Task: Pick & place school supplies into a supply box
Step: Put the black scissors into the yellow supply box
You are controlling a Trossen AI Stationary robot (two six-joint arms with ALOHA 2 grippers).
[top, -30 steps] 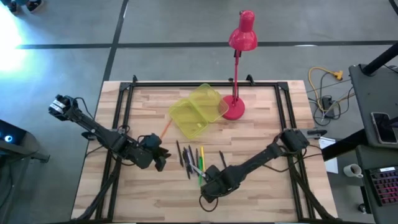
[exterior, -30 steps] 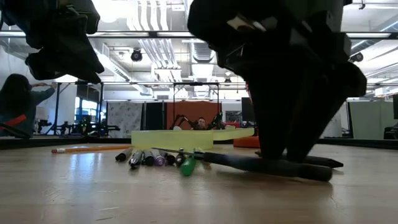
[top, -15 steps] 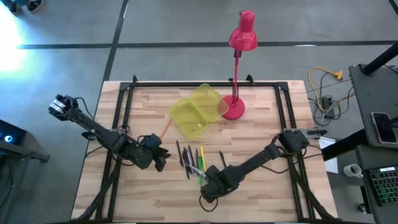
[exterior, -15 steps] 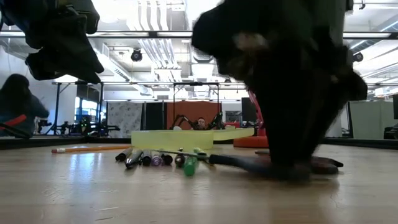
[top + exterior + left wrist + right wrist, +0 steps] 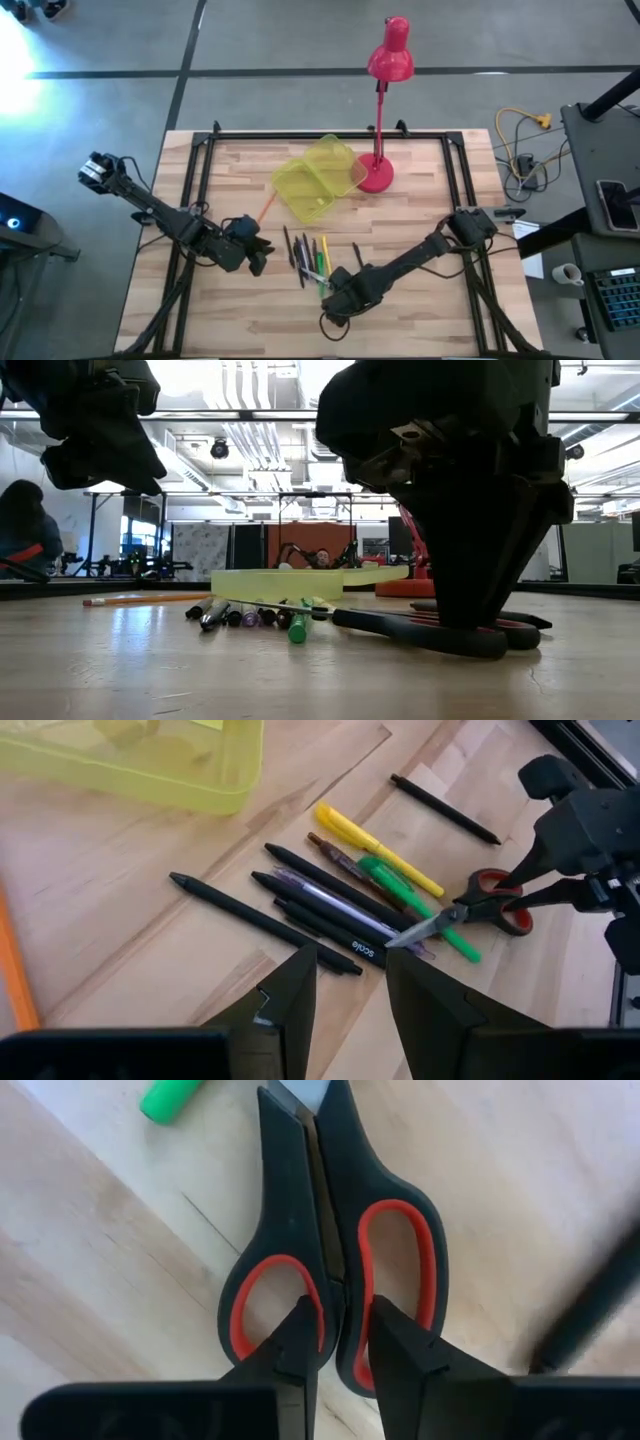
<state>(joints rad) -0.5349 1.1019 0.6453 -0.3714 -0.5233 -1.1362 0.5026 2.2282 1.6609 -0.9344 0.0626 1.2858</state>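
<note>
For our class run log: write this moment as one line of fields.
right claw: closing on scissors handles, on table | left claw: waiting above pens | supply box: lid open

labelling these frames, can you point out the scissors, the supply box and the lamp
scissors [image 5: 335,1295]: right wrist view, handle centre between the loops.
supply box [image 5: 305,190]: high view, tray floor.
lamp [image 5: 375,175]: high view, round base.

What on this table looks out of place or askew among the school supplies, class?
The orange pencil lies apart from the other pens, left of the open supply box. The scissors lie with their blades across the pen cluster. A red desk lamp stands beside the box.
</note>
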